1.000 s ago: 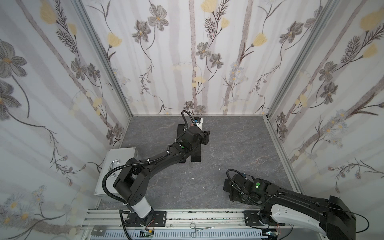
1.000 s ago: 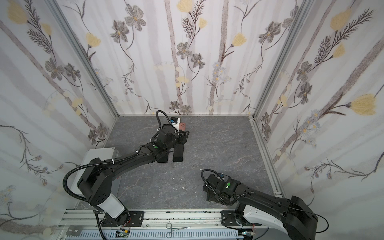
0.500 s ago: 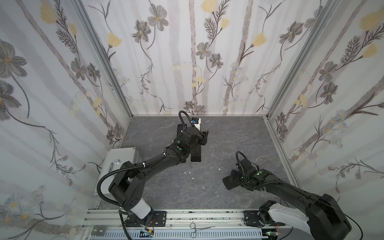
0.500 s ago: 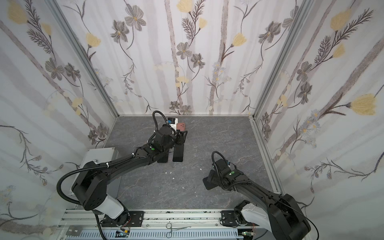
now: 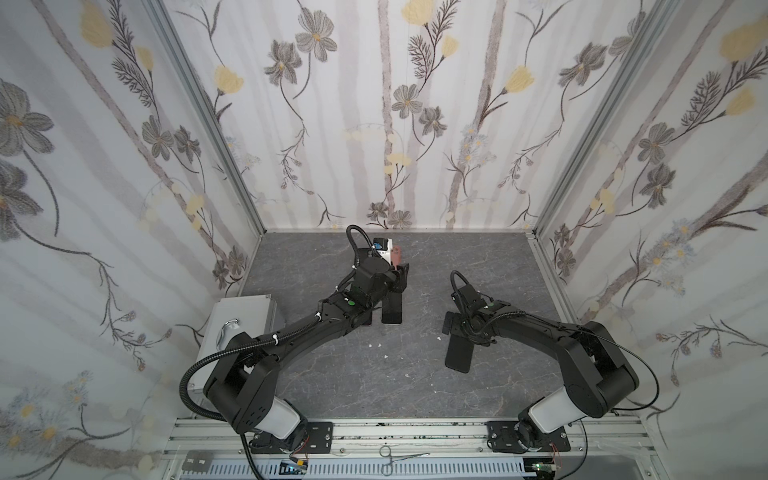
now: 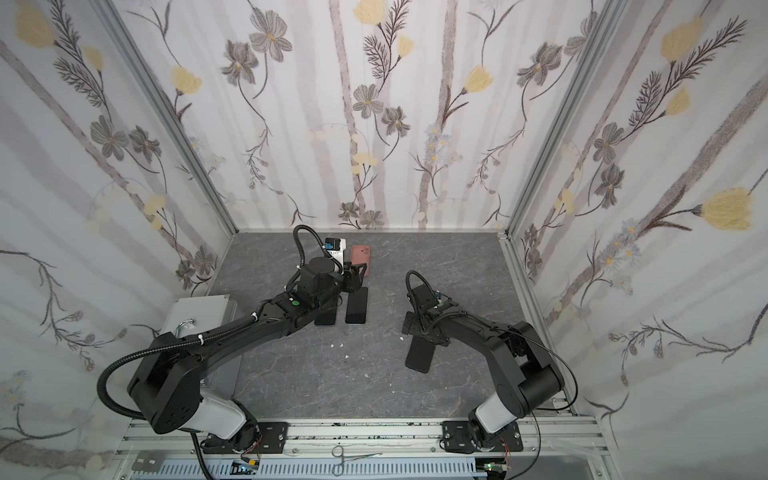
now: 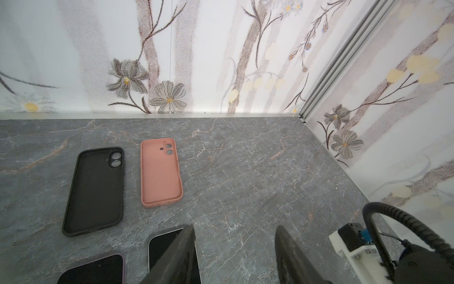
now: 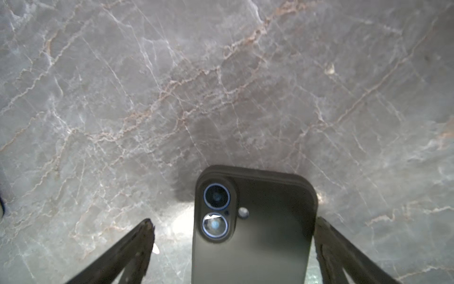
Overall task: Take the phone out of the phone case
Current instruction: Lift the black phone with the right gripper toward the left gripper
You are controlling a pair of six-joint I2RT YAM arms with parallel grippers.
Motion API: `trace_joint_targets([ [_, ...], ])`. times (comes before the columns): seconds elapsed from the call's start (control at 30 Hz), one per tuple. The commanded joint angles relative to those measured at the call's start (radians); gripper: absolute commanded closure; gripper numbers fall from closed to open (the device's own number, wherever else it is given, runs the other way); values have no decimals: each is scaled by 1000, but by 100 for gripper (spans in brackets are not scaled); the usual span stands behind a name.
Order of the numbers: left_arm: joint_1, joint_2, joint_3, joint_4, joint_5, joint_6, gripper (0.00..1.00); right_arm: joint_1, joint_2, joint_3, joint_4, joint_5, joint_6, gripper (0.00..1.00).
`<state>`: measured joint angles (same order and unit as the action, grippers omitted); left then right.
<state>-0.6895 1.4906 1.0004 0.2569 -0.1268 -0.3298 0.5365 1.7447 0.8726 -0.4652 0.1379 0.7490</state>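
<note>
The right jaws stand wide apart astride the cased phone (image 8: 216, 196); the left jaws stand apart, empty. Clamping the case (image 8: 275, 221) sides could pinch the phone in, blocking removal.

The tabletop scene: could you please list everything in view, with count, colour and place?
Cased phone: one, black, face down, right of centre, between the right fingers.
Screen-up phones: two, dark screens, side by side mid-table.
Empty cases: two, a black case and a pink case, side by side near the back wall.
Metal box: one, grey, table's left edge.
Scissors-like tool: one, silver, front rail.
Crumbs: a few, white, mid-table.
Table: one, grey marble.
Walls: three, floral, around the table.
Arms: two, black.
Left gripper: black, open, over the screen-up phones.
Right gripper: black, open, straddling the cased phone.
</note>
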Motion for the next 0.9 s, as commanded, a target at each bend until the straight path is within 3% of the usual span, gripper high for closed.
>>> trace_joint_targets([
  [0.0, 6, -24, -21, 27, -11, -15, 45, 27, 38, 49, -83, 87, -38, 2],
  [0.17, 16, -49, -55, 27, -10, -24, 45, 54, 83, 71, -106, 75, -40, 8],
  [0.6, 19, -50, -74, 28, 10, -37, 45, 27, 6, 9, -71, 86, 9, 2],
  [0.87, 20, -45, -69, 27, 9, -40, 45, 15, 43, -21, -9, 13, 0, 6],
])
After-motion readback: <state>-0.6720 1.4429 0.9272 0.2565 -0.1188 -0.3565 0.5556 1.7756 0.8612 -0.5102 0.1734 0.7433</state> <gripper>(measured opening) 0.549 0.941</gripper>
